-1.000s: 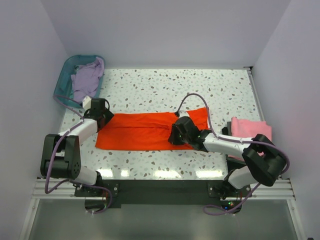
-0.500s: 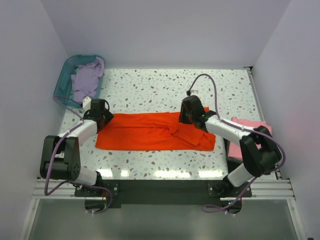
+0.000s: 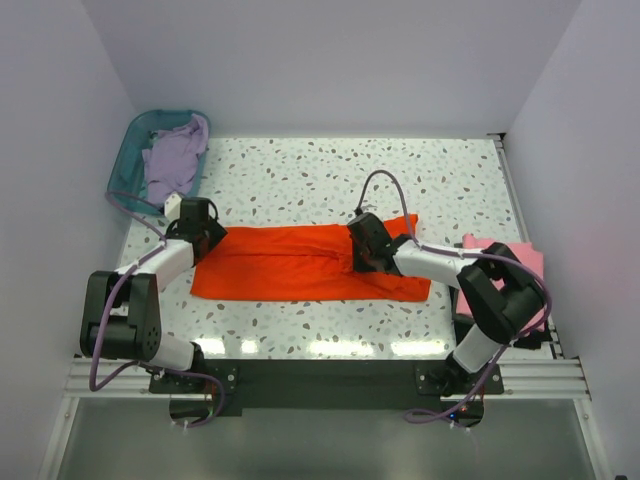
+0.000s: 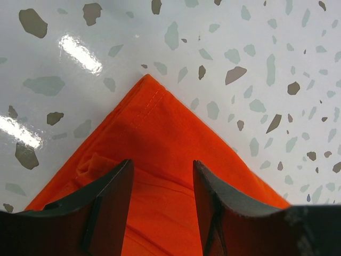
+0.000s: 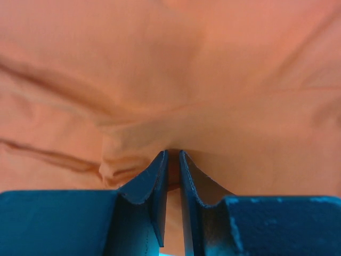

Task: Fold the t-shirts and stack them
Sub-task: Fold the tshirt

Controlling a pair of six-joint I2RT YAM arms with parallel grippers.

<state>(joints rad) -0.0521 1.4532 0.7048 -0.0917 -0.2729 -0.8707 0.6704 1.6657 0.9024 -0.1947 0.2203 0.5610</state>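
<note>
Risk: only the upper layer of the orange-red t-shirt (image 3: 290,265) may be lifted by the right gripper (image 5: 173,158), so the fold would come out crooked or bunched.
Cause: the pinch is taken on a small ridge of cloth in the middle of the garment, and wrinkles are seen running toward the fingertips.
Second risk: the left corner may be dragged when the cloth is pulled, because it is not clamped there.
Left arm pose: it is stretched low along the table (image 3: 300,170), and the left gripper (image 4: 160,197) is pointed down at the shirt's left corner.
Right arm pose: it is bent inward and reaches across to the shirt's middle, with the wrist low over the cloth.
Left tool: the jaws are held apart, one on each side of the corner, and nothing is gripped.
Right tool: the jaws are almost together, with a thin fold of orange cloth nipped between the tips.
Task's things: the orange-red shirt is laid as a long strip across the table. The pink t-shirt (image 3: 492,252) is folded at the right edge. The lavender t-shirt (image 3: 172,160) is left in the teal basket (image 3: 122,165).
</note>
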